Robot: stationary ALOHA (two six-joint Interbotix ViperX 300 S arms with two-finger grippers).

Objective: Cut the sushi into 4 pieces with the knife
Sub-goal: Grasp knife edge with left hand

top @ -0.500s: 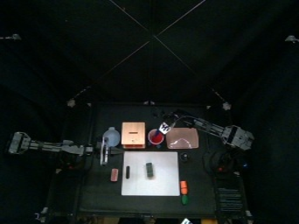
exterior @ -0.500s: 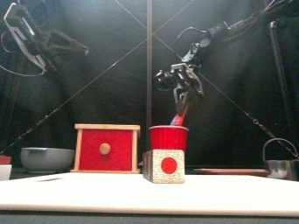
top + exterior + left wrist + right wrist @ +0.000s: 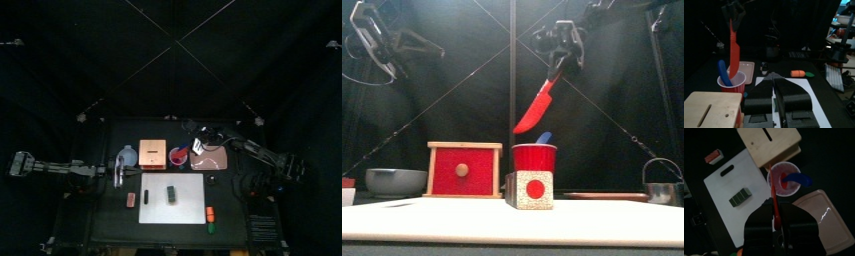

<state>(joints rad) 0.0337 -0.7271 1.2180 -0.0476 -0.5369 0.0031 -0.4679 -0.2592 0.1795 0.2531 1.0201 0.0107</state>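
While the right gripper [image 3: 559, 45] clamps the handle of the red knife [image 3: 540, 105], blade hanging clear above the red cup [image 3: 535, 158], the sushi roll [image 3: 171, 192] lies apparently whole on the white cutting board [image 3: 191, 184]. Step: fetching the knife. Next, likely: carry it over the roll, blade crosswise. Left gripper [image 3: 773, 76] closed, empty, at the worktop's left.

Overhead, front-level, two wrist views

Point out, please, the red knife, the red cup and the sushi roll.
red knife [image 3: 539, 105], front view, middle of its blade.
red cup [image 3: 535, 158], front view, its front wall.
sushi roll [image 3: 171, 193], top view, its middle.
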